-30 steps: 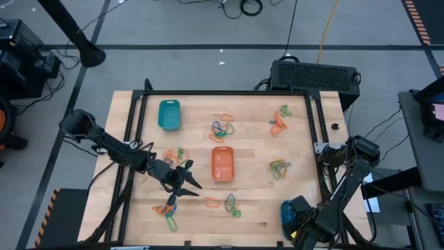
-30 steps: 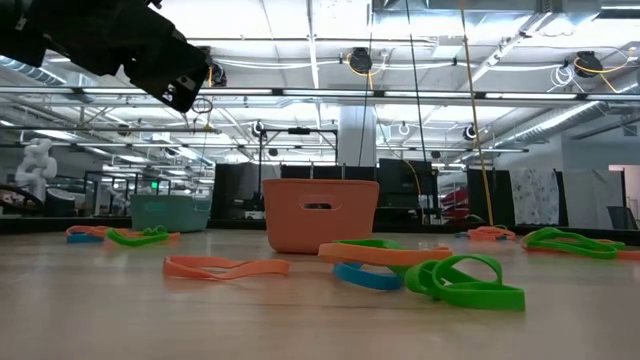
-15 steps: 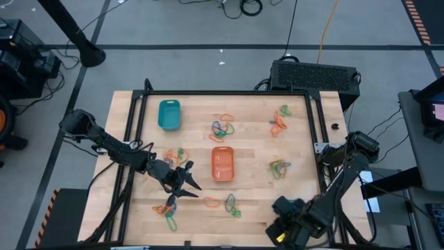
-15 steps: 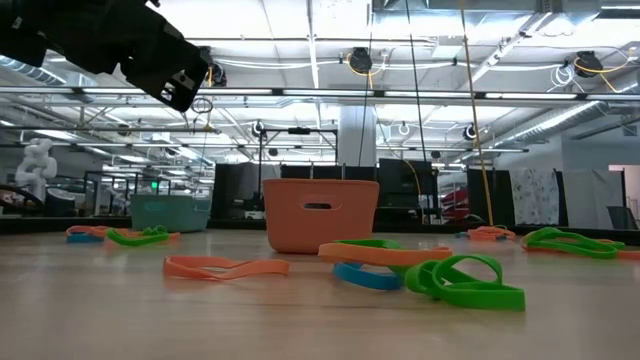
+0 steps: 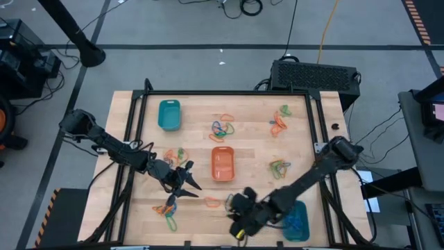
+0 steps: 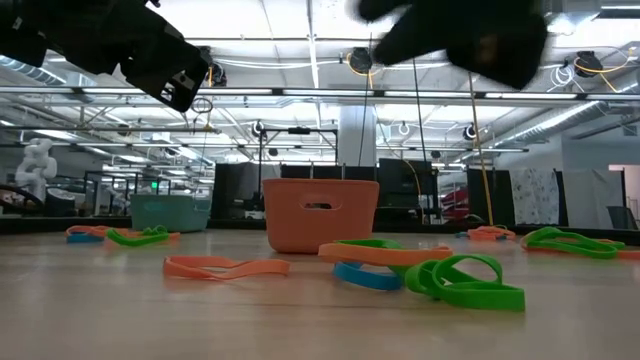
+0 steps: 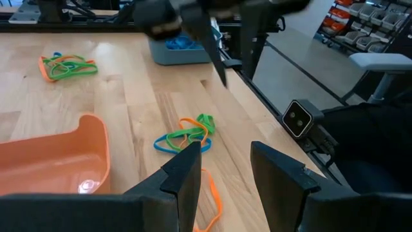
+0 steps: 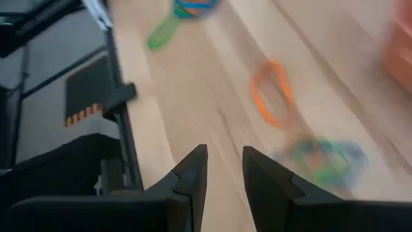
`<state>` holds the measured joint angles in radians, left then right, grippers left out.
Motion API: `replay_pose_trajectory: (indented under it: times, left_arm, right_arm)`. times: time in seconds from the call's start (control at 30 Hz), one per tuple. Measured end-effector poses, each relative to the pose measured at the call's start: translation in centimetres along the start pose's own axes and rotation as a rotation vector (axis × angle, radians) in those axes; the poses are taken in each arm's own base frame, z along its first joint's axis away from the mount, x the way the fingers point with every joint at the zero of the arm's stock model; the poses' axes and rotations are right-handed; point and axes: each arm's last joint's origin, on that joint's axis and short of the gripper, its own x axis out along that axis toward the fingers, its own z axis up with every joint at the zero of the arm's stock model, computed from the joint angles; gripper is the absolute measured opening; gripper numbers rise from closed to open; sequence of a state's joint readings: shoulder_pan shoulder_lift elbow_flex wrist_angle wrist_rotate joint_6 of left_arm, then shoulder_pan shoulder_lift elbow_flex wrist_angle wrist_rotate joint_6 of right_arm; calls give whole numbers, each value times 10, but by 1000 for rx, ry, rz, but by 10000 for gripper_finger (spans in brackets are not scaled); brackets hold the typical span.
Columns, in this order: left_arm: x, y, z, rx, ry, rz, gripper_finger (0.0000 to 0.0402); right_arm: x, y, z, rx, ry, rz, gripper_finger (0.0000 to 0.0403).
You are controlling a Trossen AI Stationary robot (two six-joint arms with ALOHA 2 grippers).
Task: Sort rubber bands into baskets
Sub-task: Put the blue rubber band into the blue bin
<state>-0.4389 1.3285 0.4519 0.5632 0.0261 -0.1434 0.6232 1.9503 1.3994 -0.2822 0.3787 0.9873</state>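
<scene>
Hovering lower centre of high view, right gripper [image 5: 239, 217] showing jaws slightly parted, empty. Left gripper [image 5: 186, 180] likewise, waiting beside orange basket [image 5: 222, 164]. Rubber bands [image 5: 231, 204] lying nearby: light, floppy; pinching single strand advisable.

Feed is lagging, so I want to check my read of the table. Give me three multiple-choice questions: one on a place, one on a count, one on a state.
1. Where does the orange basket stand?
A) middle of the table
B) far left corner
C) on the floor
2. How many baskets are on the table?
A) one
B) three
C) five
3. How is the left hand?
A) shut on a green band
B) shut on a basket
C) open, empty

Answers:
1 A: bands lie on all sides of it.
2 B: the far teal basket, the near teal basket and the orange one.
3 C: its fingers stand apart with nothing between.
</scene>
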Motion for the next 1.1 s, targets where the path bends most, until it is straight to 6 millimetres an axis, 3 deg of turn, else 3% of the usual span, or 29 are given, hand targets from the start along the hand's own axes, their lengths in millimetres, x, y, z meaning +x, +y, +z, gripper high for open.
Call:
replay_pose_trajectory:
  times: [0.13,0.3,0.63,0.87,1.1]
  left_arm:
    - [0,0,-1,1,9,1,142]
    - [0,0,-4,-1,49,-9,142]
    - [0,0,-5,-3,51,-10,142]
    - [0,0,-5,-2,50,-10,142]
    - [0,0,-5,-3,50,-10,142]
  right_arm:
    - [20,-5,4,-74,6,40,86]
    - [26,-16,11,-48,18,-22,86]
    - [27,-58,14,106,121,-346,86]
    - [27,-61,14,128,104,-377,86]
    - [48,-66,0,148,142,-393,86]
